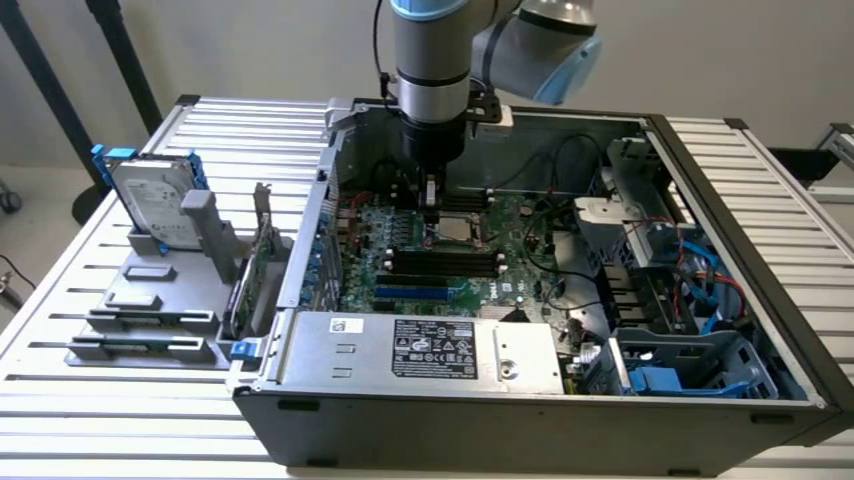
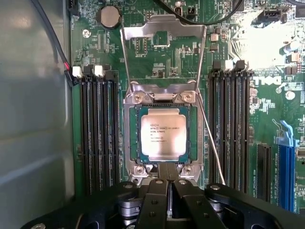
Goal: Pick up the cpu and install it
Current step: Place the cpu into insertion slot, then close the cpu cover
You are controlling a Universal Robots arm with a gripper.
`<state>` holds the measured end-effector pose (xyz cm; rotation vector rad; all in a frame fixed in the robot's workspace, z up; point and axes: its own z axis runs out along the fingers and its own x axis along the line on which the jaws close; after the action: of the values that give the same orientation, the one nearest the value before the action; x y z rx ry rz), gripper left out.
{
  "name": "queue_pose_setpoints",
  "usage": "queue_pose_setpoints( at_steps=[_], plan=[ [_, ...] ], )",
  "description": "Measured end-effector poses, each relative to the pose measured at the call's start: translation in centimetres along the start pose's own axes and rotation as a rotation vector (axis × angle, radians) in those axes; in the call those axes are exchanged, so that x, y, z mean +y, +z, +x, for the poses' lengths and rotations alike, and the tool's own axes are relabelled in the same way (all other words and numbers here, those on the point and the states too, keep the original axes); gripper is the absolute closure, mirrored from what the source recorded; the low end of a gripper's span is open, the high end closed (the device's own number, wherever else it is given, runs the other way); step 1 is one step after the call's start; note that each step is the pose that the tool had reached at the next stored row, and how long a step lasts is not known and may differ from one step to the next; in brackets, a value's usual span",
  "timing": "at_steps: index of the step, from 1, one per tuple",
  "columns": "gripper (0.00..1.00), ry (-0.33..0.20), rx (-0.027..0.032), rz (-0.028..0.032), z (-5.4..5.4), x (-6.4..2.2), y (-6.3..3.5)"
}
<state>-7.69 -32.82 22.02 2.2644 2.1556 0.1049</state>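
The cpu (image 2: 163,135) lies flat in its socket (image 2: 131,138) at the middle of the motherboard (image 2: 157,57), dull silver top facing up; it is square, so no axis is longer, and its edges run in line with the socket frame and with the memory slots (image 2: 97,133); the lines of small print on its lid run across the direction of those slots; a thin green margin shows round the silver lid, which gleams pale. In the exterior view the cpu (image 1: 461,232) sits inside the open computer case (image 1: 534,430), with a black bank of slots just near of it. The socket frame hugs all four edges closely; the hinged metal plate (image 2: 164,28) stands swung up off the chip, its thin wire lever (image 2: 209,138) slanting beside one edge, so the room above the lid is open. Slot banks flank the socket on two opposite sides. The gripper (image 2: 167,172) has its two black fingers (image 2: 155,200) pressed together, closed, their tips at the socket's edge just beside the chip; in the exterior view the gripper (image 1: 430,205) hangs from the arm at the chip's far left edge. Nearer lies the grey power supply (image 1: 427,350); outside the case, on the exterior view's left, a hard drive with blue rails (image 1: 150,200) stands upright.
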Motion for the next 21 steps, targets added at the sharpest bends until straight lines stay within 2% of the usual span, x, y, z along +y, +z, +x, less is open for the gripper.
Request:
queue_pose_setpoints(
  at_steps=[15,16,21],
  plan=[
    [0.89,0.000,0.0000,-0.0002,0.0,0.04,0.00],
    [0.89,0.000,0.0001,0.0000,0.0,0.25,0.01],
    [0.89,0.000,0.0035,0.0009,0.1,2.50,0.02]
  ],
)
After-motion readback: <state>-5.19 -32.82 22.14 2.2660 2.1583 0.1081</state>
